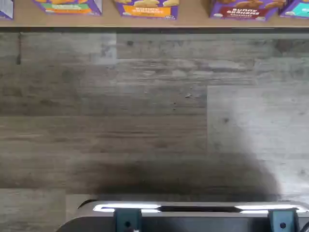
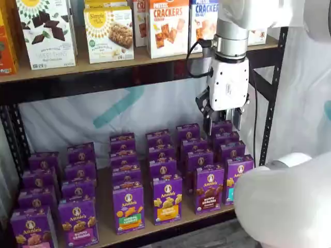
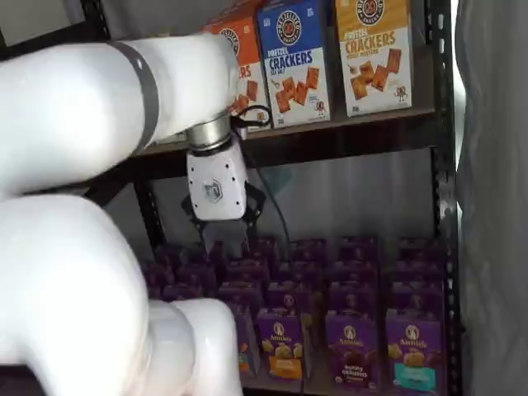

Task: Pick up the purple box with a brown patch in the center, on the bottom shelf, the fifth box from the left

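Annie's is the brand on every small purple carton across the bottom shelf [image 2: 106, 235], each front carrying a round white rabbit logo. The purple box [image 2: 209, 188] of the task stands in the front row toward the right end of that shelf, with dark brown cookies pictured across its middle and the words "bunny grahams" beneath them; in a shelf view it shows again [image 3: 350, 348] in the front row. Beside it on one side stands a purple carton with a yellow band [image 2: 167, 198], and on the other a purple carton with a teal band [image 2: 237, 178] (partly hidden by the white arm [image 2: 284, 206] in the foreground). More purple cartons line up behind each front box in columns running back to the white backdrop.

On the upper shelf [image 2: 129, 64] stand taller boxes: a "Simple Mills" box [image 2: 109, 33], an orange "CRACKERS" box [image 2: 168, 26] and, in a shelf view, a blue "PRETZEL CRACKERS" box [image 3: 294, 62] next to a yellow one [image 3: 373, 54].

The hand [image 2: 223, 124] hangs over the floor in front of the shelves, well apart from the purple box and holding nothing; its two black fingers [image 2: 207, 123] stand apart with a plain gap between them.

In the wrist view the carton fronts [image 1: 147, 8] line the shelf edge over grey wood-grain floor [image 1: 145, 111], "Bunny Grahams" legible on one [image 1: 244, 10].
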You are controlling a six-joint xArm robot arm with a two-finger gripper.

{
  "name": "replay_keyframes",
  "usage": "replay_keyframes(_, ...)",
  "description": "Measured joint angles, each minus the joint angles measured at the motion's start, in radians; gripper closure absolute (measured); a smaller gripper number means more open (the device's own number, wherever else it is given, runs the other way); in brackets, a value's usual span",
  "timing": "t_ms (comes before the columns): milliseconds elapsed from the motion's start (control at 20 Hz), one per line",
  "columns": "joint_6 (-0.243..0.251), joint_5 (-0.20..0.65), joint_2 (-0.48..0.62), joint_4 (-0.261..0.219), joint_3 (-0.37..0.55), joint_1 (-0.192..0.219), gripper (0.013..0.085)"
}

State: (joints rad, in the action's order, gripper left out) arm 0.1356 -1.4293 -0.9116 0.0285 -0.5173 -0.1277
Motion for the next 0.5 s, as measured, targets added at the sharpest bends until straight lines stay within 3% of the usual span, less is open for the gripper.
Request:
replay_keyframes(200, -0.037, -0.016, 0.011, 0.056, -0.008, 0.031, 0.013)
replay_keyframes(500, -0.03, 0.01, 0.02, 0.043, 0.003, 0.023, 0.013)
